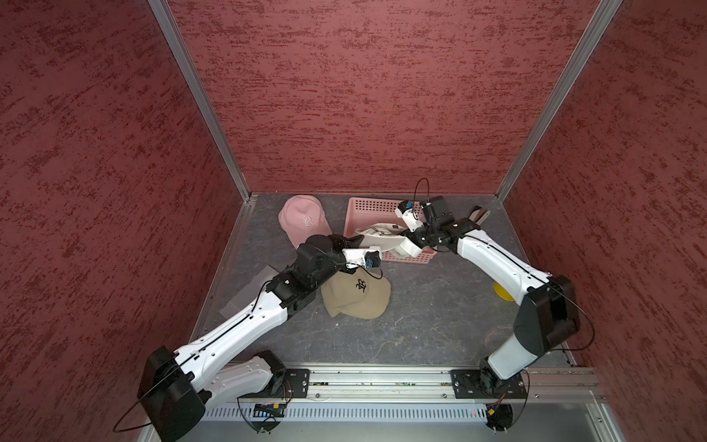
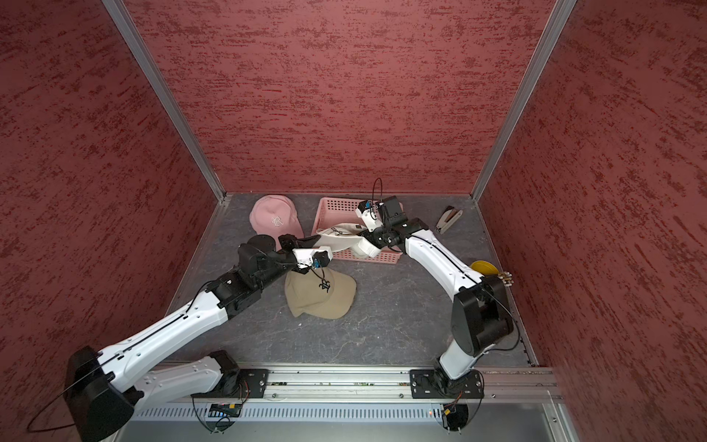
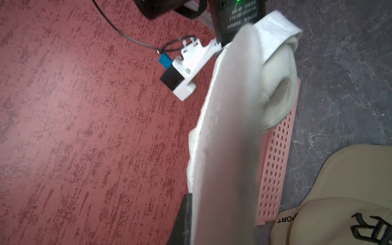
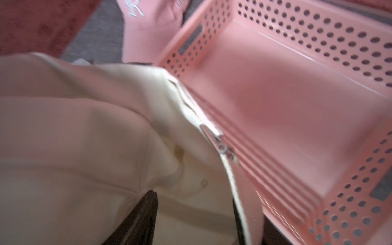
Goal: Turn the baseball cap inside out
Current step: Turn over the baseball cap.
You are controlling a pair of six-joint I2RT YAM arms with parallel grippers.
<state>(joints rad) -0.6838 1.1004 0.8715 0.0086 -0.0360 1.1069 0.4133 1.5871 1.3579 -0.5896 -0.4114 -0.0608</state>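
- Though fabric smothers the right wrist view, the right claw (image 1: 415,242) is buried in the white cap (image 1: 382,239); it's spread, not pinching.
- On its brim, the left claw (image 1: 356,240) is pinched tight.
- Cap hangs between both claws, over the near rim of the pink basket (image 1: 367,208).

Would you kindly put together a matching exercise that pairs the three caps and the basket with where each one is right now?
Things:
1. pink cap
2. tan cap
3. white cap
4. pink basket

Places:
A. held up over the basket's near side
B. at the back, right of the pink cap
C. flat in the middle of the table
D. far left corner

Pairs: 1-D, 2-C, 3-A, 4-B
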